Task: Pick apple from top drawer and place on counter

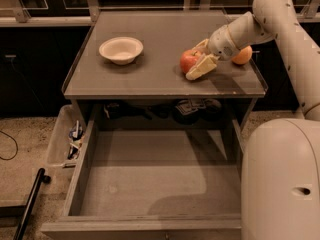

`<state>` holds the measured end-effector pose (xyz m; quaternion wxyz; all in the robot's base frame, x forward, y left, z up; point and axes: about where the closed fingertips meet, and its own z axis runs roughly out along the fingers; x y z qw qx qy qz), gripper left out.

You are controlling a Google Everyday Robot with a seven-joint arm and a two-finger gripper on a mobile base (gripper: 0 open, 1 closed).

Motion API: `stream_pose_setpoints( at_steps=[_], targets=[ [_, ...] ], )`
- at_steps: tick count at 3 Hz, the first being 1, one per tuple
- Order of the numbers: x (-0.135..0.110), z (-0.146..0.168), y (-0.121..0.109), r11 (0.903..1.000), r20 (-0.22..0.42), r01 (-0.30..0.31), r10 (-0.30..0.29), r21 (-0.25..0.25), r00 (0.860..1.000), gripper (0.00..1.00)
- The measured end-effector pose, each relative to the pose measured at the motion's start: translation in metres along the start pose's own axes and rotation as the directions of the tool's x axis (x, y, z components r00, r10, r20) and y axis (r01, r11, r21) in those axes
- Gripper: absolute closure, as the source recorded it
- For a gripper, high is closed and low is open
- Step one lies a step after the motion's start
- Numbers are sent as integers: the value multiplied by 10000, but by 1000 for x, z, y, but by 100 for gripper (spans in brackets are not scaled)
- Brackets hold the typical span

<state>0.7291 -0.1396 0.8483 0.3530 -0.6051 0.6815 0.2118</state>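
Gripper (194,61) over right part of counter (150,81), its 2 fingers opening around apple (187,60) on far and near sides. Apple resting on counter surface, near orange (243,56) to its right. White bowl (121,49) at left, well apart. Top drawer (150,184) open below, bottom bare. Cluttered clear bin (59,139) left of drawer.

cream gripper (199,59) around red apple (188,60)

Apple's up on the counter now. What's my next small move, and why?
Probably finish opening the claw: the apple appears to rest on the counter, loose between the claw's fingers, and the top drawer lies bare.
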Motion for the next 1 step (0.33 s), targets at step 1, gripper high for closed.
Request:
stream_pose_setpoints(
  at_steps=[1],
  targets=[
    [0, 0, 0, 10000, 0, 0, 0, 0, 10000, 0]
  ],
)
